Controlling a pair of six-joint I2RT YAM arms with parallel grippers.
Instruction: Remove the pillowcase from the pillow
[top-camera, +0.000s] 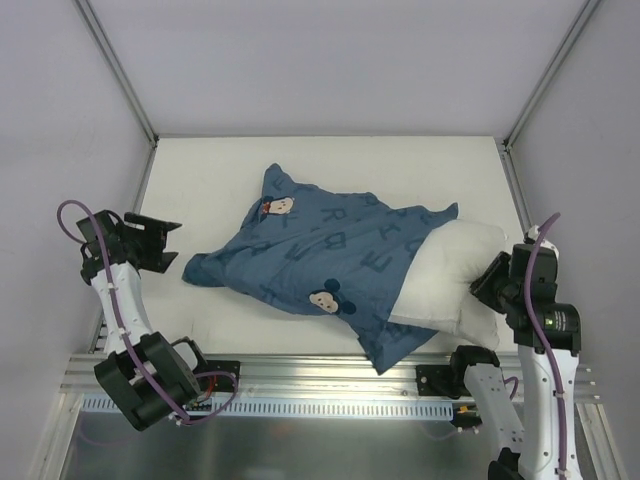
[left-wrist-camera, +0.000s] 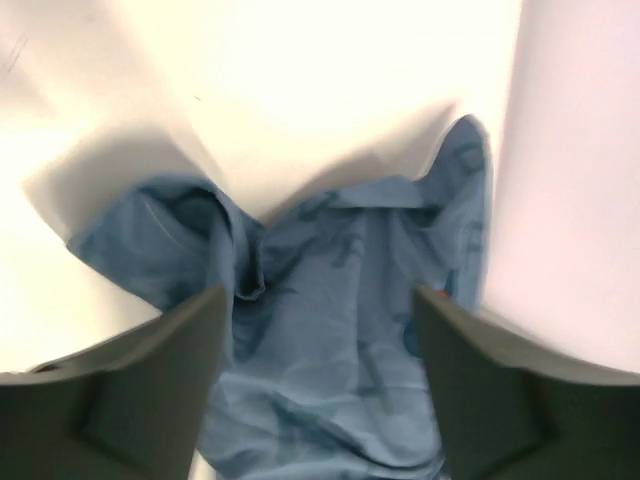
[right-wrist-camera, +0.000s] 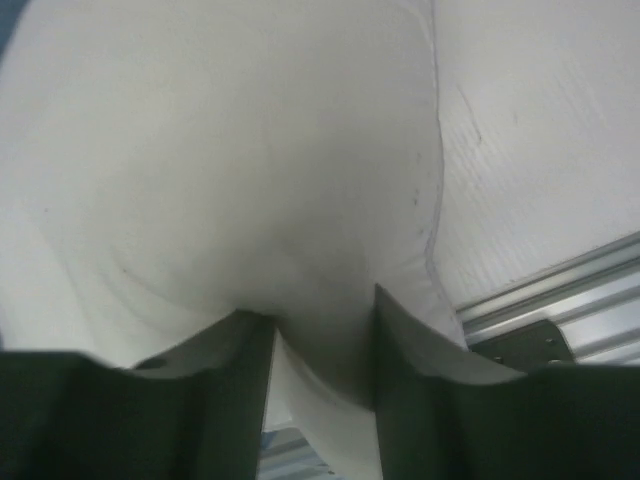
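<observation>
The pillowcase (top-camera: 340, 250) lies mid-worktop (top-camera: 200, 170), covering the left and centre of the pillow (top-camera: 455, 270), whose bare white right end protrudes. Right gripper (right-wrist-camera: 322, 335): closed on a fold of that exposed end, white fabric pinched between its fingers. Left gripper (left-wrist-camera: 318, 310): jaws spread, nothing held; the pillowcase's crumpled left corner (top-camera: 198, 268) lies just ahead of it. Step in hand, by my assessment: take the cover at the left. Recommendation: descend onto the corner, close on blue fabric only, then draw left and low while the right anchors the pillow. Risk: a shallow bite may slip; catching the pillow inside would drag both together.
</observation>
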